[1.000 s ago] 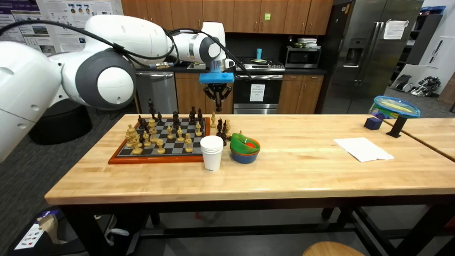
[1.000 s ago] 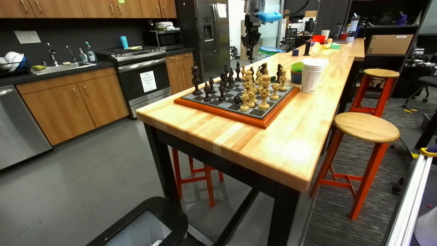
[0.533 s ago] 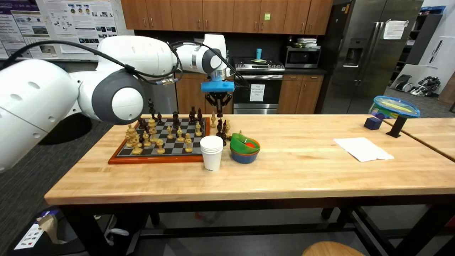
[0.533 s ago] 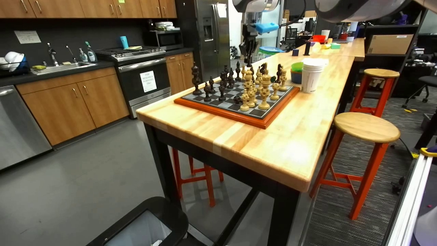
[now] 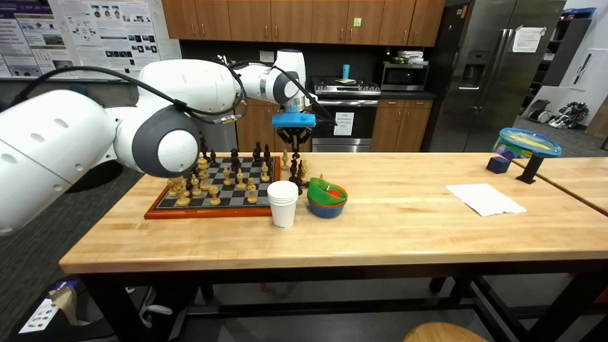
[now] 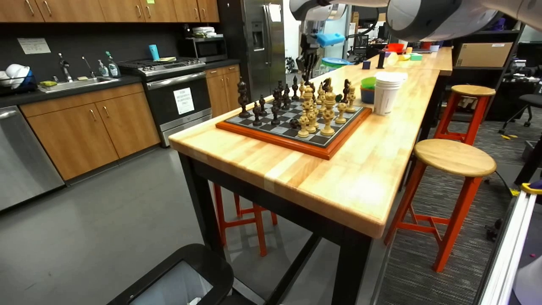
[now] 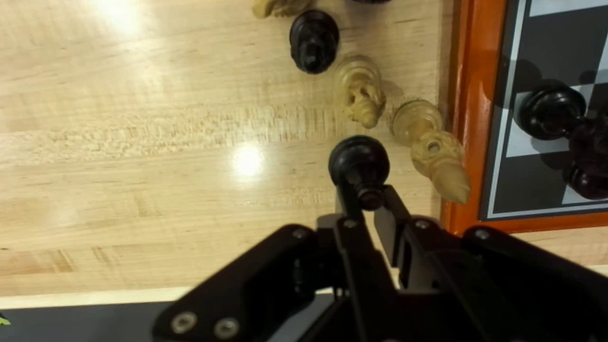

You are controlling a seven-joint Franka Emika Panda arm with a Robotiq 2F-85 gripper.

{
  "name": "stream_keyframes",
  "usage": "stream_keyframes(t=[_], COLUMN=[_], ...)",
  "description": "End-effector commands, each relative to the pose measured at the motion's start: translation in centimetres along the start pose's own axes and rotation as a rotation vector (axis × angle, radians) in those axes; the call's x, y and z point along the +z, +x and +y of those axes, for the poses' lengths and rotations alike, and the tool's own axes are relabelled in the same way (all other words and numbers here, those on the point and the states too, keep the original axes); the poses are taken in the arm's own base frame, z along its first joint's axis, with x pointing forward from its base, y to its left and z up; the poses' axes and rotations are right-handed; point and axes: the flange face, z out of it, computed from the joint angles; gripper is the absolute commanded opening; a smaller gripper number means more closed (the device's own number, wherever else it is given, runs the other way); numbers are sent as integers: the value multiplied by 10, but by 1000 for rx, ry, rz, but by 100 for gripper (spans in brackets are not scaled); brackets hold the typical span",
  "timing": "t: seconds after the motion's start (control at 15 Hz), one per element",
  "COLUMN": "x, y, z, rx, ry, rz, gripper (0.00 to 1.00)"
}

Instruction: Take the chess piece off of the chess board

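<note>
Leftmost in the wrist view we see wooden tabletop (image 7: pixel 118 109), then an upright dark chessman (image 7: pixel 314 40). Next, our gripper (image 7: pixel 370 195) pinches a black chess piece (image 7: pixel 358 159) by its head; whether its base touches the wood, we cannot tell. Just beside stand a carved pale chessman (image 7: pixel 361 90) and a pointed pale chessman (image 7: pixel 439 154). Then comes the chess board (image 7: pixel 477 57), the black chess piece outside its border.

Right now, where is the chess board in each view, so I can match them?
In an exterior view: the chess board, left of centre.
In an exterior view: the chess board, near the middle.
Wrist view: the chess board, upper right, cut off.
Shared landmark: the pale wooden tabletop.
</note>
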Motion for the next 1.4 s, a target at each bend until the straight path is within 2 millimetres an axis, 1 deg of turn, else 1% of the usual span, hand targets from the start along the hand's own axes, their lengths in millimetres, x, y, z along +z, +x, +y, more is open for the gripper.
stream_keyframes(t=[0.0,0.13,0.2,0.4,0.6,0.87,0.93,1.07,1.13,1.33], x=[4,7,7,-1,-26,-78,-90,-114,-123,-161], y=[0,-1,-2,-3,-2,1,2,-1,-3,-14], z=[5,6,7,10,13,13,11,5,3,-2], rx=[9,11,12,11,8,4,1,-21,-26,-29], ry=[13,22,24,17,-7,-38,-46,-28,-27,-17], rz=[29,27,23,23,39,59,64,50,35,-20], gripper=[4,4,35,51,69,97,100,100,100,100])
